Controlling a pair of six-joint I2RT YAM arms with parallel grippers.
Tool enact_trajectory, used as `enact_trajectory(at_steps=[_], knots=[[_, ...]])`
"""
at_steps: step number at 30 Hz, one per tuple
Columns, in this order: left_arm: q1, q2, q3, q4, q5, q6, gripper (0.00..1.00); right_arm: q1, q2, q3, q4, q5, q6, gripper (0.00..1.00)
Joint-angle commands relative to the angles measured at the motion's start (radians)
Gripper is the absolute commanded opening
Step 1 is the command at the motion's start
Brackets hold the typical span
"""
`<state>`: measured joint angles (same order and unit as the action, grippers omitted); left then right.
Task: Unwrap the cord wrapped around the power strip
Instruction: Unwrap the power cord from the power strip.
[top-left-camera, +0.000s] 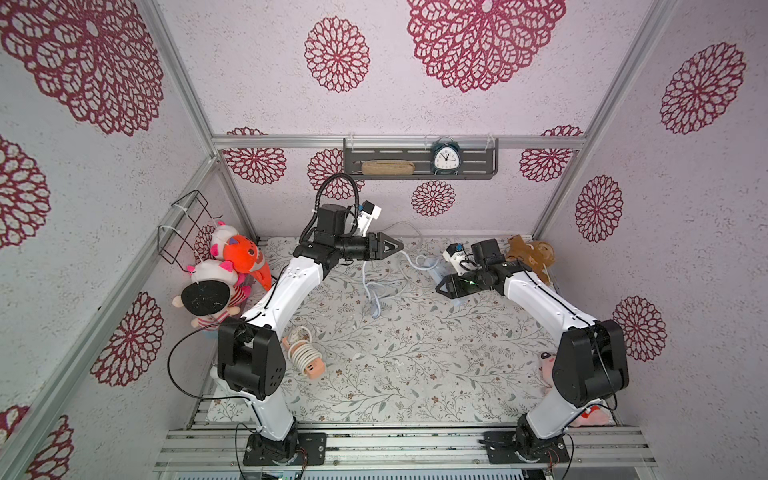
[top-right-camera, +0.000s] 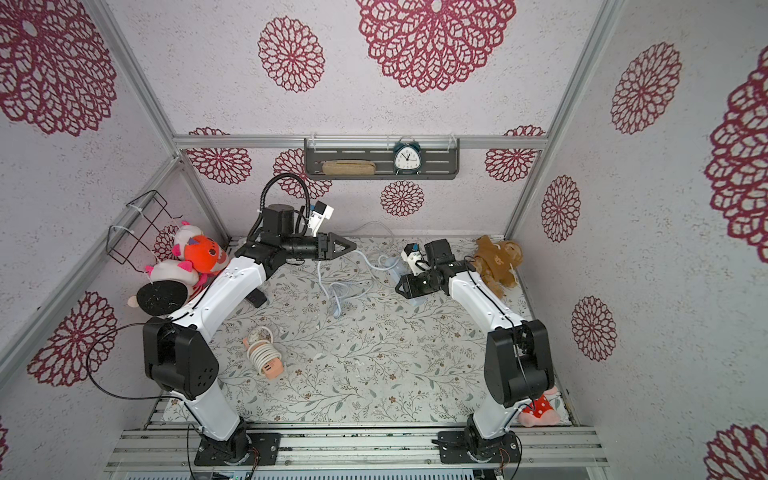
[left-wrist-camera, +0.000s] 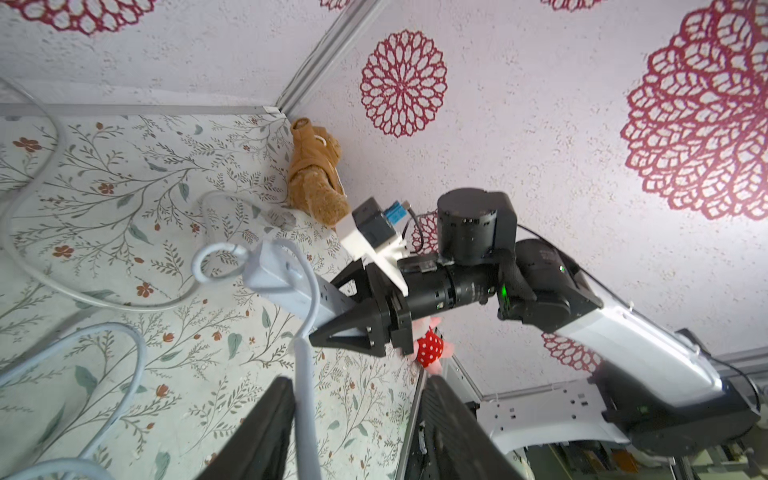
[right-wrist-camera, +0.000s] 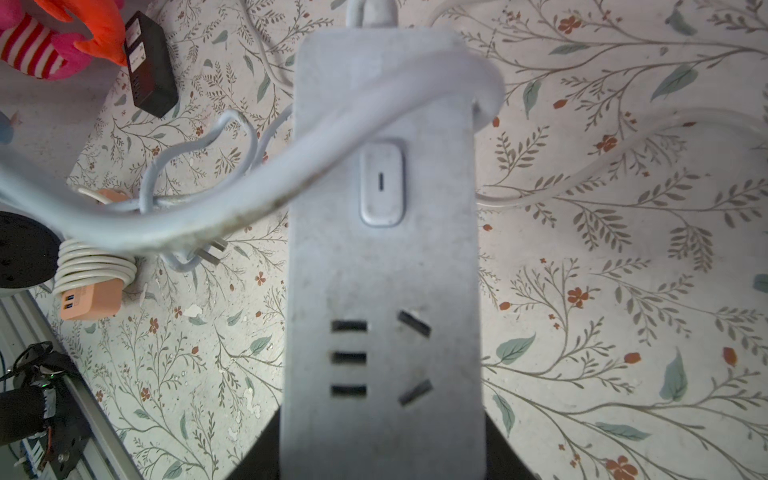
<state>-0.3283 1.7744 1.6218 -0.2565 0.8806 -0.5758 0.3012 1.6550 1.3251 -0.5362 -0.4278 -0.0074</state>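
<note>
Pale grey, the power strip (right-wrist-camera: 382, 270) is clamped at its socket end between the right gripper's (left-wrist-camera: 326, 311) jaws. It is held above the floral mat (top-left-camera: 415, 353) at the far right, near a brown plush (top-left-camera: 532, 253). One turn of the cord (right-wrist-camera: 208, 224) crosses its switch end, and the rest trails in loose loops on the mat. The left gripper (top-left-camera: 397, 246) has its jaws apart, with the cord running between them against one finger. A peach strip (top-left-camera: 305, 357), its cord wound tight, lies near the left arm's base
</note>
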Motion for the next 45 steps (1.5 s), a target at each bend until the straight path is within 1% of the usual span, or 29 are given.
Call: enact_trajectory(at_steps=[1, 4, 6, 8, 11, 13, 14, 16, 19, 22, 26, 28, 30, 32, 34, 35, 38, 39, 42, 43, 44, 45], knots=[[0.006, 0.029, 0.039, 0.197, -0.063, -0.155, 0.0, 0.007, -0.031, -0.023, 0.007, -0.072, -0.019, 0.0], [0.007, 0.079, 0.074, 0.227, -0.09, -0.204, 0.0, 0.034, -0.03, -0.041, -0.009, -0.115, -0.049, 0.0], [0.006, 0.112, 0.094, 0.217, -0.112, -0.211, 0.0, 0.043, -0.032, -0.049, -0.017, -0.146, -0.059, 0.0], [0.008, 0.141, 0.111, 0.203, -0.153, -0.21, 0.0, 0.048, -0.032, -0.059, -0.021, -0.211, -0.062, 0.0], [0.014, 0.175, 0.14, 0.168, -0.238, -0.202, 0.0, 0.064, -0.029, -0.072, -0.041, -0.285, -0.077, 0.0], [0.019, 0.18, 0.156, 0.156, -0.302, -0.2, 0.0, 0.085, -0.022, -0.07, -0.083, -0.321, -0.117, 0.0], [0.021, 0.222, 0.165, 0.152, -0.326, -0.204, 0.0, 0.093, -0.021, -0.069, -0.101, -0.333, -0.133, 0.0], [0.029, 0.241, 0.179, 0.143, -0.388, -0.204, 0.0, 0.105, -0.025, -0.062, -0.146, -0.385, -0.18, 0.0], [0.039, 0.265, 0.201, 0.101, -0.467, -0.185, 0.0, 0.11, -0.053, -0.053, -0.188, -0.448, -0.235, 0.0], [0.047, 0.277, 0.196, 0.081, -0.533, -0.167, 0.0, 0.109, -0.098, -0.048, -0.193, -0.514, -0.262, 0.0], [0.051, 0.27, 0.156, 0.06, -0.586, -0.136, 0.0, 0.083, -0.161, -0.046, -0.15, -0.548, -0.243, 0.0], [0.05, 0.258, 0.113, 0.053, -0.606, -0.113, 0.0, 0.05, -0.209, -0.069, -0.071, -0.591, -0.202, 0.0], [0.051, 0.239, 0.07, 0.045, -0.617, -0.092, 0.0, 0.014, -0.251, -0.098, 0.022, -0.608, -0.133, 0.0], [0.052, 0.214, 0.021, 0.048, -0.621, -0.066, 0.0, -0.028, -0.293, -0.125, 0.118, -0.593, -0.05, 0.0], [0.056, 0.199, -0.03, 0.043, -0.626, -0.042, 0.0, -0.077, -0.327, -0.143, 0.18, -0.54, 0.014, 0.0], [0.058, 0.158, -0.049, 0.041, -0.623, -0.032, 0.0, -0.1, -0.337, -0.144, 0.196, -0.512, 0.041, 0.0], [0.063, 0.118, -0.112, 0.032, -0.606, -0.012, 0.0, -0.169, -0.353, -0.126, 0.162, -0.358, 0.082, 0.0], [0.065, 0.105, -0.13, 0.027, -0.588, -0.004, 0.0, -0.186, -0.353, -0.111, 0.125, -0.289, 0.075, 0.0], [0.063, 0.07, -0.168, 0.001, -0.518, 0.032, 0.0, -0.218, -0.334, -0.077, 0.048, -0.172, 0.066, 0.0], [0.062, 0.054, -0.186, 0.012, -0.49, 0.042, 0.12, -0.221, -0.324, -0.07, 0.033, -0.162, 0.062, 0.0], [0.061, 0.036, -0.207, 0.032, -0.466, 0.049, 0.32, -0.223, -0.316, -0.069, 0.029, -0.161, 0.064, 0.0], [0.058, 0.016, -0.232, 0.056, -0.454, 0.054, 0.57, -0.223, -0.311, -0.073, 0.035, -0.167, 0.072, 0.0]])
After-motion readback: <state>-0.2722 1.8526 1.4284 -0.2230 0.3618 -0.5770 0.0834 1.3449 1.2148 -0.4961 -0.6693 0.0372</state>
